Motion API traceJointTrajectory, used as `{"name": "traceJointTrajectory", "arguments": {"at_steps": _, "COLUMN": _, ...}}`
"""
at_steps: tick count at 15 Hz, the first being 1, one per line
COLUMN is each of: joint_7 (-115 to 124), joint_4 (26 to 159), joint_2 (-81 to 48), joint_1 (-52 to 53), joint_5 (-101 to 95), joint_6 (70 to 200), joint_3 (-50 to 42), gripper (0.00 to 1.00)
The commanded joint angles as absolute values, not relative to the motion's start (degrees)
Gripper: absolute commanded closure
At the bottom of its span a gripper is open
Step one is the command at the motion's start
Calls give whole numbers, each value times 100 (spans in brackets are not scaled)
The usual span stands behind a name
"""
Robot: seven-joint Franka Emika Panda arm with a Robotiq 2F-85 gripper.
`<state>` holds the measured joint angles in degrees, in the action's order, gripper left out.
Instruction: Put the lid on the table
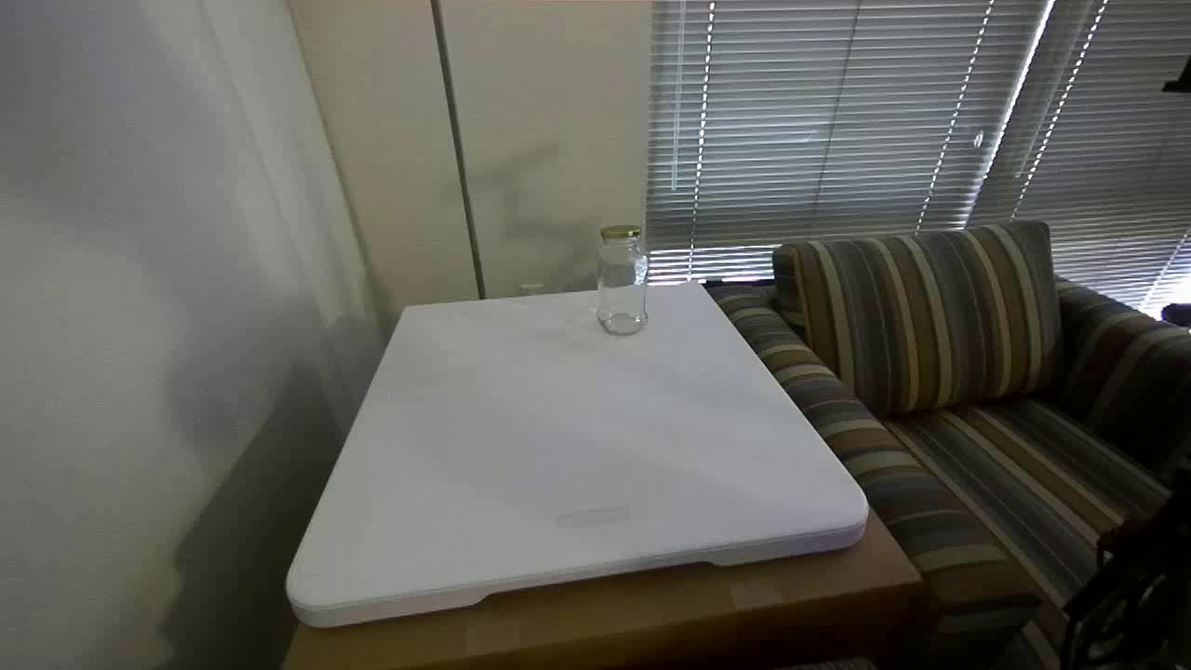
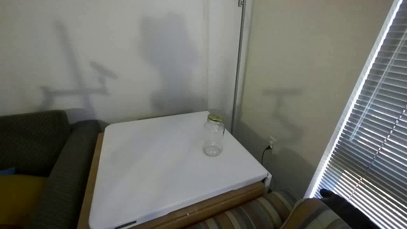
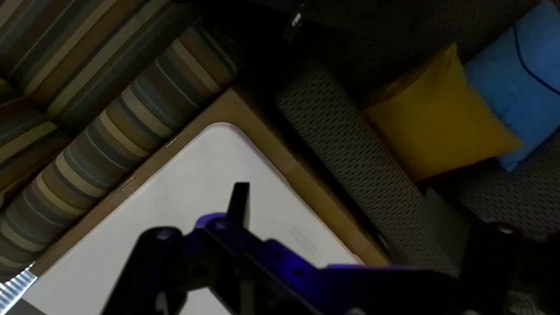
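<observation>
The lid (image 1: pixel 621 232) is a small round yellowish cap. It sits on the mouth of the upright clear glass jar (image 1: pixel 622 290), and the lid also shows in an exterior view (image 2: pixel 215 118). The jar stands on the white top of the table (image 1: pixel 558 419), close to one edge. My gripper (image 3: pixel 336 188) is open, with its two fingers wide apart and nothing between them. In the wrist view it is above a rounded corner of the table (image 3: pixel 183 205). The lid and jar are out of the wrist view, and the gripper is not identifiable in the exterior views.
A striped sofa (image 1: pixel 916 321) borders one side of the table. A dark patterned sofa (image 3: pixel 350 162) with yellow (image 3: pixel 450 122) and blue (image 3: pixel 520 74) cushions borders another. Walls and window blinds (image 1: pixel 791 121) enclose the corner. A metal pole (image 2: pixel 238 66) stands behind the table.
</observation>
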<state>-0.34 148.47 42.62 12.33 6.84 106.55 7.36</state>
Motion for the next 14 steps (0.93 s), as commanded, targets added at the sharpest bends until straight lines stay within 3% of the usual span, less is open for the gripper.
{"name": "traceJointTrajectory", "arguments": {"at_steps": 1, "joint_7": -56, "joint_4": 14835, "joint_2": 4262, "joint_1": 1193, "joint_5": 707, "joint_6": 10640, "joint_3": 770, "gripper": 0}}
{"name": "traceJointTrajectory", "arguments": {"at_steps": 7, "joint_7": -156, "joint_4": 14406, "joint_2": 3490, "joint_1": 920, "joint_5": 624, "joint_6": 11112, "joint_3": 541, "gripper": 0}}
{"name": "traceJointTrajectory", "arguments": {"at_steps": 14, "joint_7": -196, "joint_4": 13031, "joint_2": 1791, "joint_1": 746, "joint_5": 712, "joint_6": 11549, "joint_3": 312, "gripper": 0}}
